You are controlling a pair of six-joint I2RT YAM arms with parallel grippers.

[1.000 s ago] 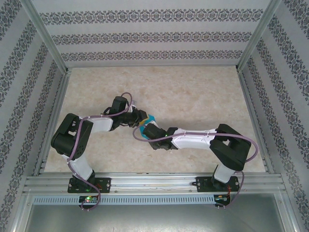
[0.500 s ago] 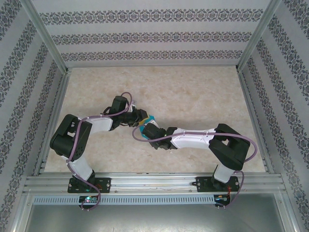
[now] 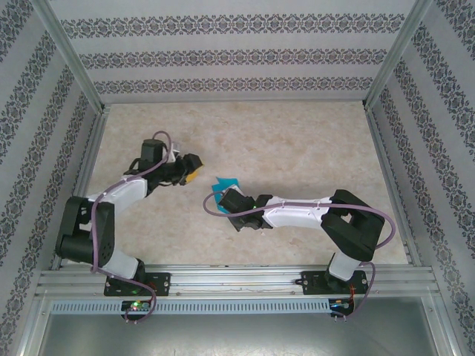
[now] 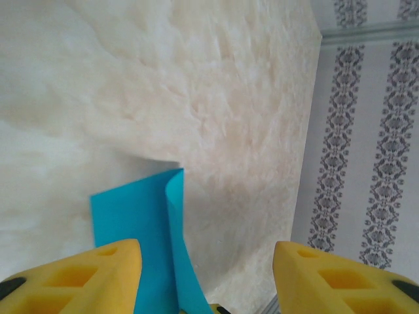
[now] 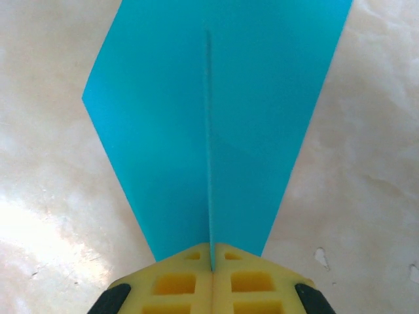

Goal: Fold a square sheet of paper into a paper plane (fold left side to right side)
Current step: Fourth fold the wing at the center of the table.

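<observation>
Right pincer point(image 5: 213, 252) is clamped tight, both yellow pads pressed together on the upright centre crease of the paper plane point(image 5: 209, 118), and from that wrist the teal sheet fans out wide and flat on either side of the ridge, narrowing to a point right at the pads. From the top, the paper plane point(image 3: 223, 185) sits near the middle of the worktop point(image 3: 297, 141), a little toward the left, with the right pincer point(image 3: 226, 197) on its near edge. Left pincer point(image 3: 194, 174) hangs just to the left of it, a strip of bare worktop between them, pads spread wide and holding nothing. Its own camera has the left pincer point(image 4: 206, 275) framing the paper plane point(image 4: 141, 235), one flap curling up off the surface. Plenty of room out there: open pale worktop beyond the paper toward the far patterned wall point(image 3: 237, 55), and wide bare stretches to the right. The left side is tighter, with the left arm's elbow close to the side frame rail point(image 3: 82, 170). The right arm's forearm lies low across the near-right worktop, and the metal rail point(image 3: 237, 276) runs along the near edge.
</observation>
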